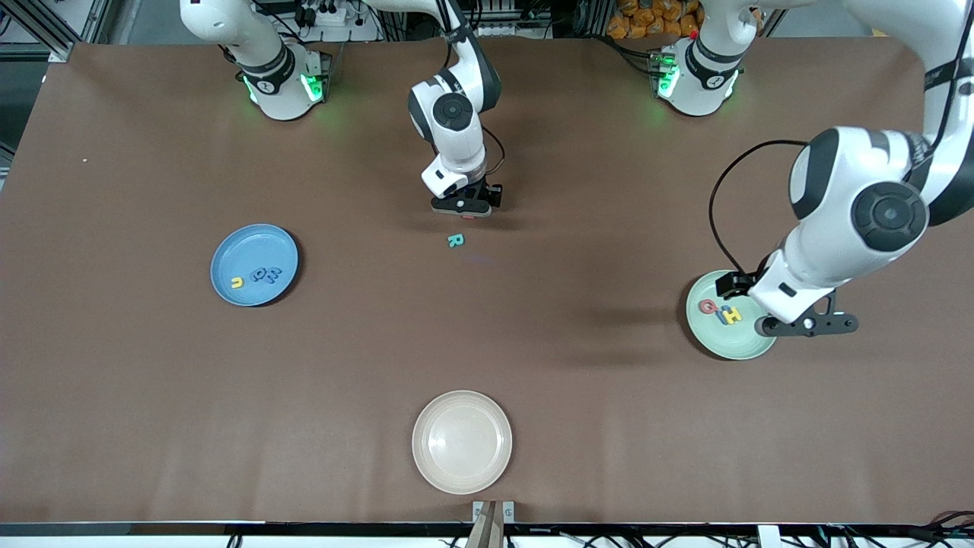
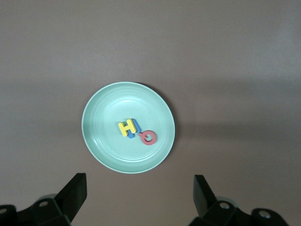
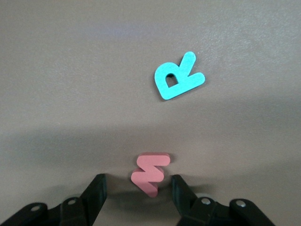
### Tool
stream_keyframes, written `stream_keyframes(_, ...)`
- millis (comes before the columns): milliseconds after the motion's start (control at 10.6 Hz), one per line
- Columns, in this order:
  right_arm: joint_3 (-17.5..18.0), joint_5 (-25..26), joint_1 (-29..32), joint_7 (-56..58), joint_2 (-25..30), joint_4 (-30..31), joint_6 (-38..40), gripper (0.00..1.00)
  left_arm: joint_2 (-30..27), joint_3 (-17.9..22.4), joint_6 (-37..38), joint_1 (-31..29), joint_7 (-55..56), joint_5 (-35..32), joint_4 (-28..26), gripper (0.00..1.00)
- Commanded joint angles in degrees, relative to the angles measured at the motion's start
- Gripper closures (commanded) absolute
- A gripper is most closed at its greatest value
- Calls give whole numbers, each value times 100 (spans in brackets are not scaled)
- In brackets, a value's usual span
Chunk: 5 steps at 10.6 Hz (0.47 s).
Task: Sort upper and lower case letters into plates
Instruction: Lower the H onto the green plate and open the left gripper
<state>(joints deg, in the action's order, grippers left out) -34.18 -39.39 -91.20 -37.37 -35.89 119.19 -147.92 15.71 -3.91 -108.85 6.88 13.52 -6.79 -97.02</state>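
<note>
The right claw (image 3: 137, 186) was down at the brown worktop (image 1: 578, 426) near its middle, its two black fingers (image 3: 96, 188) standing on either side of a coral red letter (image 3: 150, 173) shaped like an M. The fingers were close to the letter's edges but a thin gap showed on each side, so the claw was partly closed around the letter without clearly gripping it. The letter lay flat on the worktop. Just beside it, nearer to the front camera, lay a teal letter R (image 1: 455, 240), apart from both the claw and the red letter.

The left claw (image 1: 808, 325) hung with its fingers spread wide, holding nothing, over the edge of the mint green plate (image 1: 715, 339) toward the left arm's end of the worktop. In that plate lay a yellow H (image 2: 126, 127) partly on top of a blue letter (image 2: 137, 126), and a coral red round letter (image 2: 149, 137) touching the blue one.

Toward the right arm's end of the worktop sat the blue plate (image 1: 228, 255), holding a yellow n (image 1: 237, 283) and beside it blue letters (image 1: 266, 273) that were too small to read.

A cream-beige plate (image 1: 462, 441) sat near the edge of the worktop closest to the front camera, well apart from the two others.
</note>
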Motion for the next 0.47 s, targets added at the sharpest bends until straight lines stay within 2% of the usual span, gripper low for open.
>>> stream_keyframes(0,-45,-140,-56,-77,-146,-45,-35,36,-313,-4,311,24,-121,90,-54,0)
stream_keyframes(189,-45,-140,-47,-77,-146,-45,-26,43,-401,-22,320,59,-113,99,-54,0)
stream_keyframes(378,-45,-140,-38,-77,-138,-45,-26,45,-568,-31,443,59,-122,99,-54,0)
